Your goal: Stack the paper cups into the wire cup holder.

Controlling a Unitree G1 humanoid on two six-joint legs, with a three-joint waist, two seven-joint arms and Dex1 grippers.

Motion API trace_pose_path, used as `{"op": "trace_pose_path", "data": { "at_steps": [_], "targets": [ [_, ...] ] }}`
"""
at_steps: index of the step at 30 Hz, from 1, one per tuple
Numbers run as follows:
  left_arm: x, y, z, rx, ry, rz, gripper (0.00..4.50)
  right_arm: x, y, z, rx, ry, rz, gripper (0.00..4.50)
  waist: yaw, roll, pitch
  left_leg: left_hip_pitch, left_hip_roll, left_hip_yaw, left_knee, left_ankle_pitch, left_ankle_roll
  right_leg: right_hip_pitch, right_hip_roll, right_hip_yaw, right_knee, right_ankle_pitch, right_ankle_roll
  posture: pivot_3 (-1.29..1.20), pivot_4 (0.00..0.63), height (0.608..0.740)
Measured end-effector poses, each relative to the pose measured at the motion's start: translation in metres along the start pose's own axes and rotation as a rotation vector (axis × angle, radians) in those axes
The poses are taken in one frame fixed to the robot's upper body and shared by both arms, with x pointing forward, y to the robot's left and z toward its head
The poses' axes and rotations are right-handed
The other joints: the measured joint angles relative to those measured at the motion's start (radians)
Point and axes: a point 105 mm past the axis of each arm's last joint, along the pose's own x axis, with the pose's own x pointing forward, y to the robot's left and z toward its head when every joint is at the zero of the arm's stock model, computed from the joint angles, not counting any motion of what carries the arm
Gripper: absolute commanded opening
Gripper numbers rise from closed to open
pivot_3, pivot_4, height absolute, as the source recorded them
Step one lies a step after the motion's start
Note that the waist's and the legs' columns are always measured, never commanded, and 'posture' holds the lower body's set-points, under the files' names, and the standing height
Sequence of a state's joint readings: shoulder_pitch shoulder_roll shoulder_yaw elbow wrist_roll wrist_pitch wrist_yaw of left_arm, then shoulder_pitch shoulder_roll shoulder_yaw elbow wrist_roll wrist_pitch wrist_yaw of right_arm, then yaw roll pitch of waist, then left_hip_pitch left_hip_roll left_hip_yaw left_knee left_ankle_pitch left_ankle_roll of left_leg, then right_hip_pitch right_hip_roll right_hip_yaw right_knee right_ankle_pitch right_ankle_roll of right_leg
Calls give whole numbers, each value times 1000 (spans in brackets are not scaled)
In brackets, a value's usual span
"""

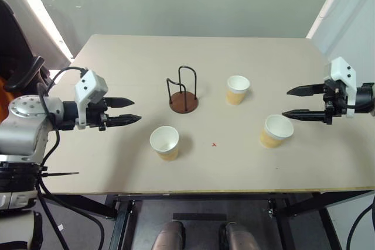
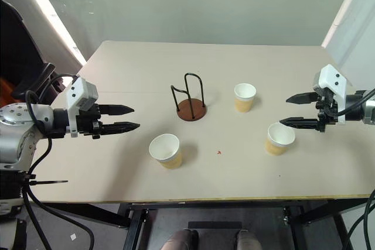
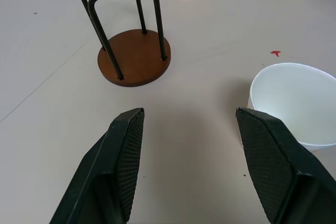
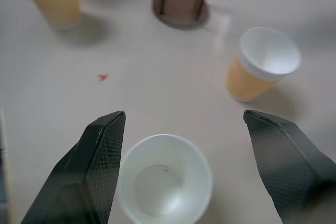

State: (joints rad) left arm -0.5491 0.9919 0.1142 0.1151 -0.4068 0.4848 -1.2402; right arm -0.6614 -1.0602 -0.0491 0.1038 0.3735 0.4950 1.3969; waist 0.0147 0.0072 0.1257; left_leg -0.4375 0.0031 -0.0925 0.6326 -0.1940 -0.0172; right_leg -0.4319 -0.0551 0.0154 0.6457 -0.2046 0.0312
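Three paper cups stand upright on the beige table: one at the front left (image 1: pixel 164 141), one behind the middle (image 1: pixel 237 89), one at the right (image 1: pixel 276 130). The wire cup holder (image 1: pixel 183 95), a brown disc with two black wire loops, stands empty at the table's middle. My left gripper (image 1: pixel 135 111) hovers open to the left of the front-left cup (image 3: pixel 294 103), pointing right, with nothing between its fingers. My right gripper (image 1: pixel 288 103) hovers open just right of the right cup (image 4: pixel 164 182), which sits below the gap between its fingers; it touches nothing.
A small red mark (image 1: pixel 214 144) lies on the table between the front cups. Black cables (image 1: pixel 50 144) hang by my left arm off the table's left edge. A dark chair (image 1: pixel 14 57) stands at the far left.
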Motion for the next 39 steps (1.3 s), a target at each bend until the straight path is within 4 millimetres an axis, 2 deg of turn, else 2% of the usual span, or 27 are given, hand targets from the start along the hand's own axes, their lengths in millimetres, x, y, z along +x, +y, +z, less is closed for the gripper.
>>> {"op": "trace_pose_path", "data": {
  "at_steps": [8, 13, 16, 21, 22, 25, 33, 36, 39],
  "targets": [
    [-1, 2, 6, 17, -10, 5, 2969, 1, 5, 4, -4, -5, 32, 3748, 0, 0, 0, 0, 0, 0, 0, 0, 0, 0, 0, 0, 0, 0, 0, 0, 150, 740],
    [13, 17, 12, 33, -40, 59, 2969, 3, 12, 13, -13, -34, 58, 3748, 3, 0, 0, 0, 0, 0, 0, 2, 1, 2, 0, 0, 0, 0, 0, 0, 150, 740],
    [38, 33, 17, 41, -66, 139, 2969, 17, 25, 36, -63, -116, 89, 3748, 5, 0, 0, 2, 0, -1, 1, 3, 1, 5, 0, -1, 0, 1, 1, 0, 150, 740],
    [82, 47, 11, 22, -50, 226, 2969, 43, 31, 62, -122, -197, 8, 3748, 3, 0, 0, 1, -1, -1, 5, 4, 3, 6, -1, -1, -1, 5, 7, 0, 150, 740],
    [89, 48, 9, 15, -42, 234, 2969, 48, 31, 64, -119, -204, -13, 3748, 3, 0, 0, 1, -1, -1, 5, 4, 3, 6, -1, -2, -1, 8, 13, 0, 150, 740],
    [113, 51, 8, 16, -18, 266, 2969, 61, 33, 69, -93, -224, -48, 3748, 4, 0, 0, 1, -1, -1, 5, 4, 4, 6, -1, -2, -2, 9, 14, 0, 150, 740],
    [155, 56, 13, -61, -34, 331, 2969, 64, 38, 73, -90, -218, -86, 3748, 11, 0, 0, -3, -3, -1, 8, 5, 2, 6, -2, -2, -4, 9, 18, 0, 150, 740],
    [169, 54, 19, -94, -54, 339, 2355, 64, 39, 72, -80, -214, -90, 3748, 13, -1, 0, -3, -3, 0, 9, 5, 2, 6, -2, -1, -4, 8, 20, 0, 150, 740],
    [174, 51, 20, -105, -61, 333, 1321, 65, 40, 70, -76, -208, -95, 3748, 14, -1, 1, -3, -4, 1, 10, 5, 2, 6, -1, -1, -4, 7, 22, 0, 150, 740]
  ]
}}
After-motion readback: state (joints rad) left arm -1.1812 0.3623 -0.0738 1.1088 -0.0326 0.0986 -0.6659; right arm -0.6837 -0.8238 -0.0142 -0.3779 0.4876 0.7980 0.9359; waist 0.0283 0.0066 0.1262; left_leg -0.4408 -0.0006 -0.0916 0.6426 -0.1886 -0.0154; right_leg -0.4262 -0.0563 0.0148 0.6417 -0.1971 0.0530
